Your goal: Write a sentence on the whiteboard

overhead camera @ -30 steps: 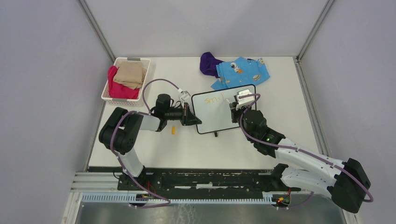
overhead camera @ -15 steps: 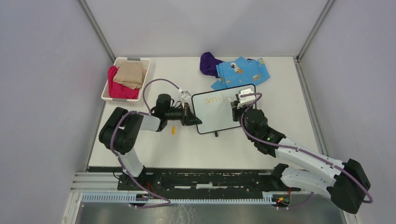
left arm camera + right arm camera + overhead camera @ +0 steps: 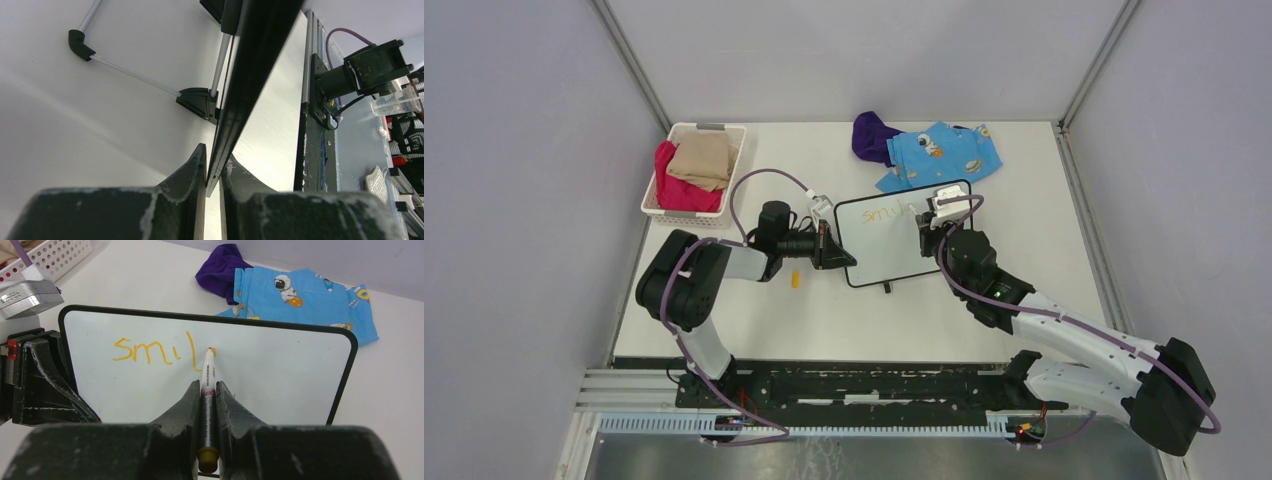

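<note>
The whiteboard (image 3: 886,252) stands tilted at mid-table, white with a thin black frame. My left gripper (image 3: 832,250) is shut on its left edge; in the left wrist view the board's black edge (image 3: 245,75) runs between the pinching gripper (image 3: 214,161) tips. My right gripper (image 3: 205,386) is shut on an orange marker (image 3: 208,382). The marker's tip touches the whiteboard (image 3: 280,375) just right of the orange sentence (image 3: 150,351), which reads "smil". From above, the right gripper (image 3: 934,222) hovers at the board's upper right. A yellow marker cap (image 3: 795,280) lies left of the board.
A white basket (image 3: 660,178) with red and tan cloths sits at the far left. A blue patterned cloth (image 3: 944,155) and a purple cloth (image 3: 871,135) lie just behind the board. Frame posts rise at the far corners.
My right gripper has shifted slightly to the right and away along the board with the marker. The left arm and the board have stayed still.
</note>
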Action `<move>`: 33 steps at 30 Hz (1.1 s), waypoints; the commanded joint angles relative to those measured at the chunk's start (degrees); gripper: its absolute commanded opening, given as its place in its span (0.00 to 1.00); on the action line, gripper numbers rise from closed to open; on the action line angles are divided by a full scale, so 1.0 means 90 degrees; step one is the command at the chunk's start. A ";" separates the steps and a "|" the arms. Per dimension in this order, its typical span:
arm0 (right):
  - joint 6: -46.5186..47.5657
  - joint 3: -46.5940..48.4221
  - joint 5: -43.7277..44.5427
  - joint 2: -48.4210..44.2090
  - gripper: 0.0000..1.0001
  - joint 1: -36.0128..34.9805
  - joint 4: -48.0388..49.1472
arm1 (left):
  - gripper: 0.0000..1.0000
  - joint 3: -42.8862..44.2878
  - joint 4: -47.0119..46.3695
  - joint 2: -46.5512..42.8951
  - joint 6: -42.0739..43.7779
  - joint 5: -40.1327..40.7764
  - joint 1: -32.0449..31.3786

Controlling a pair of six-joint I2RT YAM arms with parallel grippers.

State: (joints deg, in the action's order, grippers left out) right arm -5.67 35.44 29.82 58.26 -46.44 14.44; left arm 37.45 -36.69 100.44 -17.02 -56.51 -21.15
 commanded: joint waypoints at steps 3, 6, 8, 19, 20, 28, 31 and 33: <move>0.0003 0.0167 -0.0242 0.0059 0.00 0.0034 0.0165 | 0.02 0.0067 0.0398 -0.0027 0.0262 0.0324 -0.0023; -0.0053 0.0060 -0.0256 0.0031 0.00 0.0038 0.0105 | 0.02 0.0058 0.0400 -0.0018 0.0270 0.0328 -0.0023; -0.0085 -0.0035 -0.0256 -0.0013 0.00 0.0038 0.0067 | 0.02 0.0059 0.0402 -0.0019 0.0266 0.0326 -0.0019; -0.0153 -0.0451 -0.0080 -0.0319 0.00 0.0033 -0.0124 | 0.02 0.0077 0.0433 -0.0013 0.0277 0.0337 -0.0023; -0.0144 -0.0452 -0.0023 -0.0332 0.00 0.0043 -0.0160 | 0.02 0.0072 0.0434 -0.0009 0.0279 0.0332 -0.0022; -0.0161 -0.0297 0.0586 -0.0370 0.00 0.0106 -0.0421 | 0.02 0.0071 0.0436 -0.0008 0.0279 0.0332 -0.0020; -0.0157 -0.0283 0.0427 -0.0450 0.00 0.0121 -0.0361 | 0.02 0.0074 0.0434 -0.0020 0.0277 0.0332 -0.0018; -0.0143 -0.0349 0.0149 -0.0593 0.00 0.0128 -0.0178 | 0.02 0.0075 0.0435 -0.0018 0.0278 0.0332 -0.0023</move>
State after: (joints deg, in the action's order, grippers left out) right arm -6.83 31.90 31.68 55.00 -45.95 11.62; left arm 37.74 -36.32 100.44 -16.99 -56.05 -21.39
